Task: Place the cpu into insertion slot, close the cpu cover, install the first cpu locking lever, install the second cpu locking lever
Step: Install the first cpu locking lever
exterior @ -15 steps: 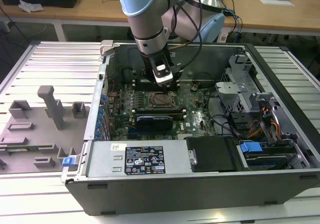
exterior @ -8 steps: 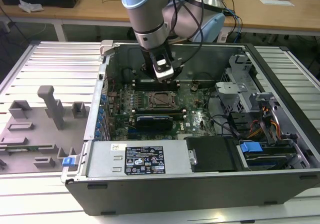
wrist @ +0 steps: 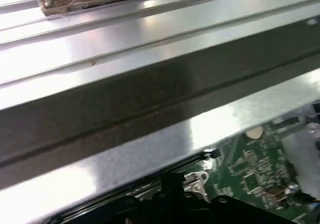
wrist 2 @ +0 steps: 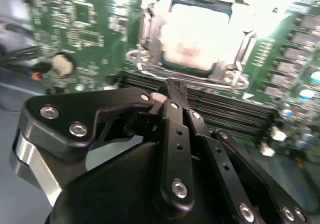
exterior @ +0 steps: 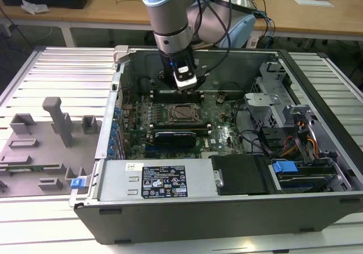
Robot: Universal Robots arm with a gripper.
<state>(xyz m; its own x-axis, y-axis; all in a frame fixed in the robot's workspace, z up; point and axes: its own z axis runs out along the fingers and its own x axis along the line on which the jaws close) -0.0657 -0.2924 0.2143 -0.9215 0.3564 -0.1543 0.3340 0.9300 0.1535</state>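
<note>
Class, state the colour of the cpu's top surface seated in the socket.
Pale silvery-beige; the cpu shows best in the second wrist view.

Arm (exterior: 170,16) reaches down from above into the open computer case (exterior: 227,208), wrist near vertical. Gripper (exterior: 182,84) hangs just above the motherboard, toward the case's back wall. In the second wrist view, black fingers (wrist 2: 172,129) sit closed together, tips meeting.
</note>
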